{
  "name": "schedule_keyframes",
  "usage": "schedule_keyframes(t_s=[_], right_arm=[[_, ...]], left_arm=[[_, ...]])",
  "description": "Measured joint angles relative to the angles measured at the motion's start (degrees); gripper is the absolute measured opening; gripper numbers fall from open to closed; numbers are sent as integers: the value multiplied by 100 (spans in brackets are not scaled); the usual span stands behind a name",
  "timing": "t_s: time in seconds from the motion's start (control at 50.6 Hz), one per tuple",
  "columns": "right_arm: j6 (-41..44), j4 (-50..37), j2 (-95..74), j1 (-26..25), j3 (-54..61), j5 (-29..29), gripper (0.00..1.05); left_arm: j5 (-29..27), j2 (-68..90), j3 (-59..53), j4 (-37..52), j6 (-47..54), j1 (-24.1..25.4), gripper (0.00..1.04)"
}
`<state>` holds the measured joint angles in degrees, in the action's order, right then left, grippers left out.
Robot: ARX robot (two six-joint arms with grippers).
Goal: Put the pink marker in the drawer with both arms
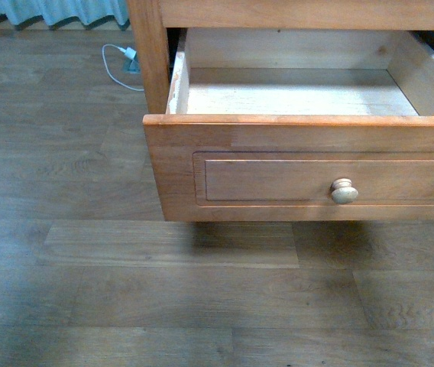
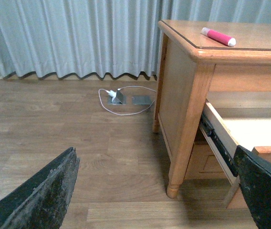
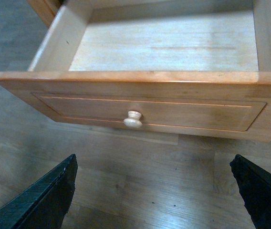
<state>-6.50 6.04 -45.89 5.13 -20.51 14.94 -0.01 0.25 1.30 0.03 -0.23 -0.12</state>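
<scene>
Grey-brown plank floor (image 1: 125, 290) all round, pale blue-grey curtain (image 2: 78, 38) at the far wall, white cable with plug (image 2: 119, 98) on the floor far left of the orange-brown wooden cabinet (image 2: 183, 86).

- Orange-brown wooden drawer with recessed panel front (image 1: 278, 183) and round pale knob (image 1: 344, 190): pulled well out. Pale wood inside, nothing shows in it.
- Pink marker with white cap (image 2: 218, 36): lying flat on the cabinet top, above the drawer. Only the left wrist view shows it.
- Left gripper (image 2: 155, 151): jaws spread wide, holding nothing, low, off the cabinet's left side.
- Right gripper (image 3: 153, 160): jaws spread wide, holding nothing, on the near side of the drawer front, facing the knob.

Risks as I read them:
- The marker looks round. Nudge it with one finger on approach and you may roll it across the top or off the edge.
- The drawer front sticks out toward you. Raise either arm straight up and you may clip the drawer rim or the overhanging top.
- Release too near the rim and the marker may drop to the floor instead of inside.
</scene>
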Motion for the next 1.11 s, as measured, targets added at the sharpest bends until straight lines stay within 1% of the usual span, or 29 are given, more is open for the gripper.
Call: schedule_keyframes(t_s=[0.099,0.178,0.277,0.375,0.494,1.107], right_arm=[[79,776,1025,-450,-107,476,96],[125,1060,1425,-673,-192,682,96],[142,1248,1722,-826,-258,874,96],[76,1073,1858,-977,-243,1093,96],[26,1045,1886,-1051,-232,1091,96],[4,1045,1891,-1056,-229,1093,96]], left_arm=[[0,0,0,0,0,0,99],[0,0,0,0,0,0,99],[0,0,0,0,0,0,99],[0,0,0,0,0,0,99],[0,0,0,0,0,0,99],[0,0,0,0,0,0,99]])
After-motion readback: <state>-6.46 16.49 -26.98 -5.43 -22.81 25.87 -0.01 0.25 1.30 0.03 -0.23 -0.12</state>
